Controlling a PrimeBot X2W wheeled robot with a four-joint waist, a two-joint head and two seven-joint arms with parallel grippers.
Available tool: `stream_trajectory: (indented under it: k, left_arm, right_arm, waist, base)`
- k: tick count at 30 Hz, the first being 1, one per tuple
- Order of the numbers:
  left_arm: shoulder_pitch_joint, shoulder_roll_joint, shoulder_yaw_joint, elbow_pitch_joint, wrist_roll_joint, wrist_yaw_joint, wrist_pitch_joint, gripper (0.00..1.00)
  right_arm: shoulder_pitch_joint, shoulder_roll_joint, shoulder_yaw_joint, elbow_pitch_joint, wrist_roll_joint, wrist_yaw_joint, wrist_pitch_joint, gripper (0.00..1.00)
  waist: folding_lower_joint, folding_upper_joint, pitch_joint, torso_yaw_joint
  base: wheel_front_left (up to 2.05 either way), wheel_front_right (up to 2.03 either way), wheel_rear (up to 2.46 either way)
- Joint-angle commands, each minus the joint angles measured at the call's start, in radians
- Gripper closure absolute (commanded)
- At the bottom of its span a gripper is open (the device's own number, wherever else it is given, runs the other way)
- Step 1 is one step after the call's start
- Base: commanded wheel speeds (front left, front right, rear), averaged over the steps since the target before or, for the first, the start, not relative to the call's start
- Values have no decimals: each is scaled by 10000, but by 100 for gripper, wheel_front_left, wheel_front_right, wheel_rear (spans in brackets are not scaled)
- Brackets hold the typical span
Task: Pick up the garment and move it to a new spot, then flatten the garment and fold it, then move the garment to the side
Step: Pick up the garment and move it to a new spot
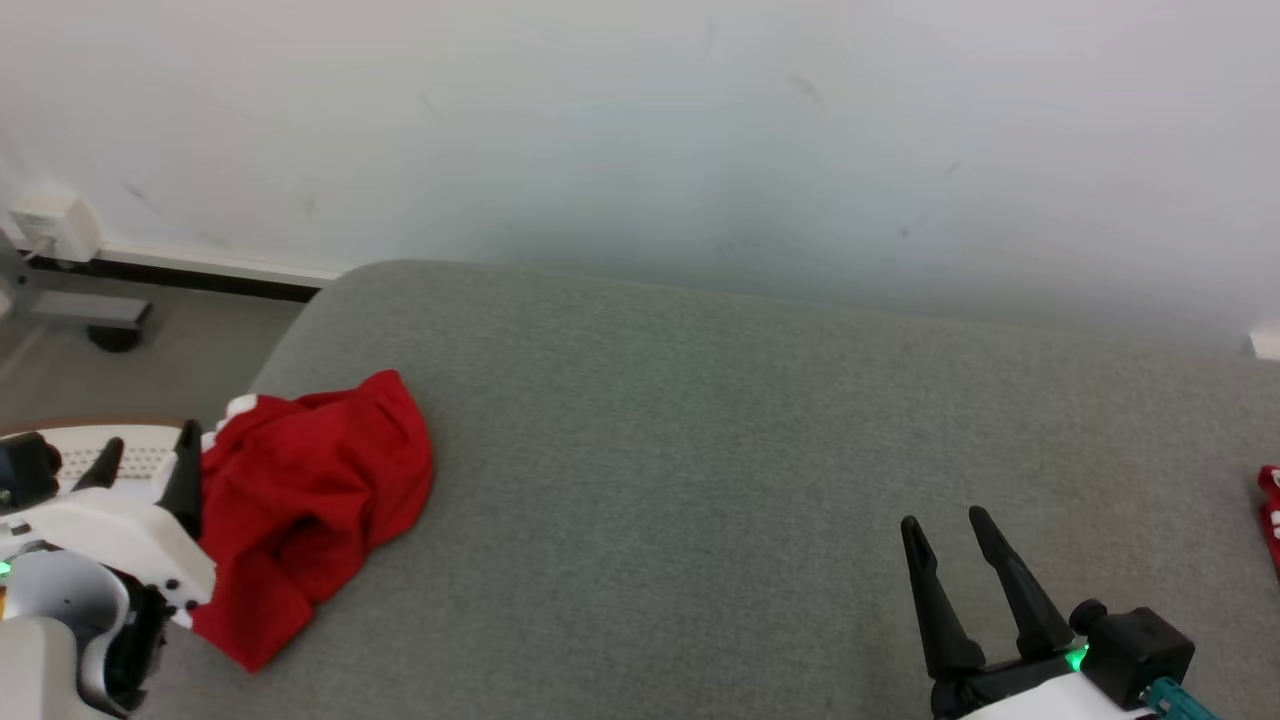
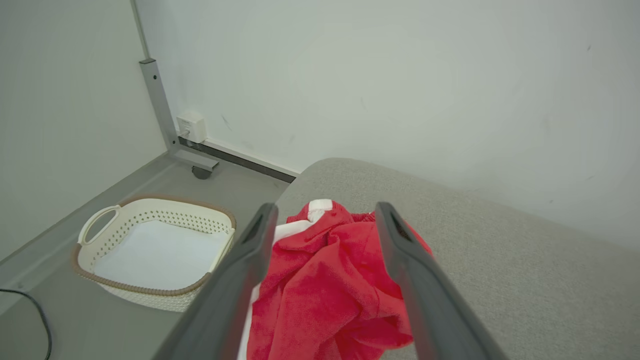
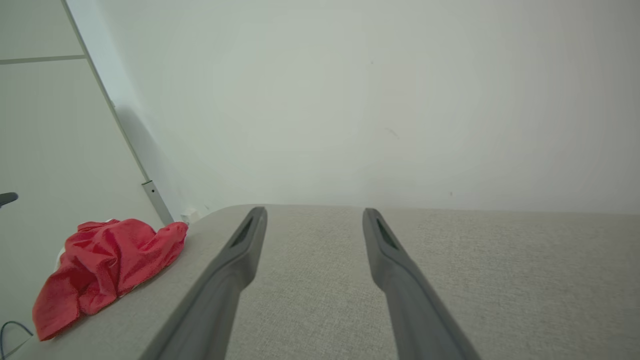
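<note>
Now crumpled red garment (image 1: 310, 500) just beside open left pincer (image 1: 150, 442).

The left gripper (image 1: 152, 440) has a white shell. The right gripper (image 1: 942, 520) has long black fingers (image 1: 940, 610) and a green light (image 1: 1076, 658).

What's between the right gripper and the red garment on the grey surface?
Nothing but bare grey upholstered surface: in the head view the stretch from the right gripper across to the red garment holds no other object.
</note>
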Motion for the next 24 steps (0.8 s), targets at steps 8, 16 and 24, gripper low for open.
stream_trajectory:
  k: [8,16,24]
  left_arm:
    - [-810,1002,324,1903,-485,-51,828,0]
    - [-527,634,285,4558,-1119,-138,530,0]
    - [-717,661,-269,5998,-1443,-162,144,100]
  right_arm:
    - [-695,53,261,-10,57,-21,-19,0]
    - [-942,52,423,73,-59,-21,-21,0]
    - [-754,-84,418,169,-113,-21,-21,0]
  waist:
    - [-1,0,1095,-1736]
    - [-1,0,1054,-2492]
    - [-1,0,913,-2537]
  base:
    - [0,0,0]
    - [0,0,0]
    - [0,0,0]
